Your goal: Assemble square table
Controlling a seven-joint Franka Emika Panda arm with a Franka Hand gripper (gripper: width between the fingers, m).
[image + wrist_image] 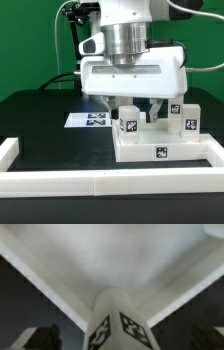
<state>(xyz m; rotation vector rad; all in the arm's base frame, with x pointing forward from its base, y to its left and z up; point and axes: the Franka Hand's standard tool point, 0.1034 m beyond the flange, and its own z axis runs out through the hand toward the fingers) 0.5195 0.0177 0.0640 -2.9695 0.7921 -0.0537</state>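
bg: green wall (30, 40) | surface: black table (40, 120) | light: bright, even

Upright legs (128, 126) in a white base crowd the end effector (136, 108); border rail (100, 182) fences the front.

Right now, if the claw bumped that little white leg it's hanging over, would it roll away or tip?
The leg probably wouldn't roll: it looks blocky with flat tagged faces. It stands upright in a white base, so a sideways bump might tip it. It looks like stiff plastic, so likely no bending. The claw appears open around it.
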